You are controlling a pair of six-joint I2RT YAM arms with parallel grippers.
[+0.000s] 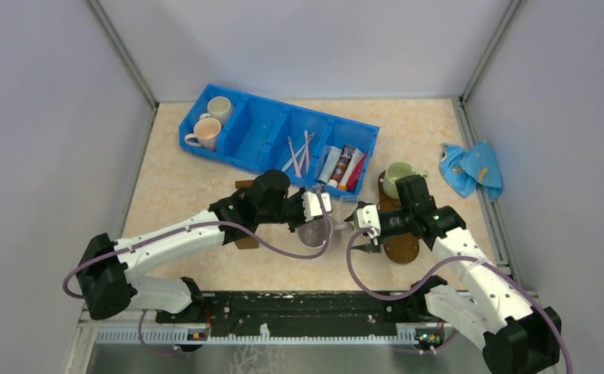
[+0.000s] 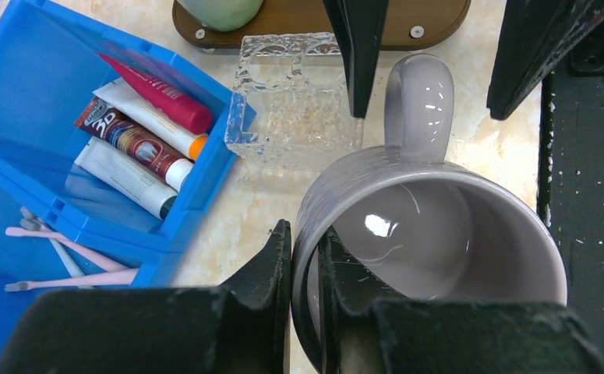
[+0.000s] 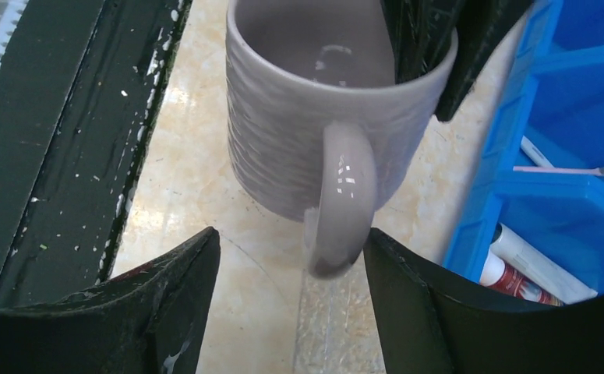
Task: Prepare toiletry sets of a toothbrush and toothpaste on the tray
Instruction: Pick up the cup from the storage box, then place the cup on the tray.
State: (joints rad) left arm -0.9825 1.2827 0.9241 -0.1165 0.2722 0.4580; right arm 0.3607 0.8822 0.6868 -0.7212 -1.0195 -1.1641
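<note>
Barely under way: the left fingers (image 2: 271,257) are clamped on the rim of a grey mug (image 2: 431,234), one inside the wall and one outside. The right fingers (image 3: 181,280) stand apart on either side of its handle (image 3: 345,195), gripping nothing that I can make out. The mug's base hangs clear above the counter (image 1: 181,187).

The tray (image 1: 402,248), the dark oval board under the right arm, carries a pale green mug (image 1: 397,178) at its far end. No brush or tube shows on it. The toothbrushes (image 1: 298,153) lie in one compartment of the blue bin (image 1: 259,132), and the toothpaste tubes (image 1: 344,166) (white, red and a dark one among them) lie in the next compartment to the right. A clear glass dish (image 2: 294,101) sits on the counter between bin and tray.

By my reckoning no set is made up yet. The grey mug looks bound for the tray, with the right arm poised to take it by the handle. After that, a brush and a tube remain to be fetched from the bin for each set.
</note>
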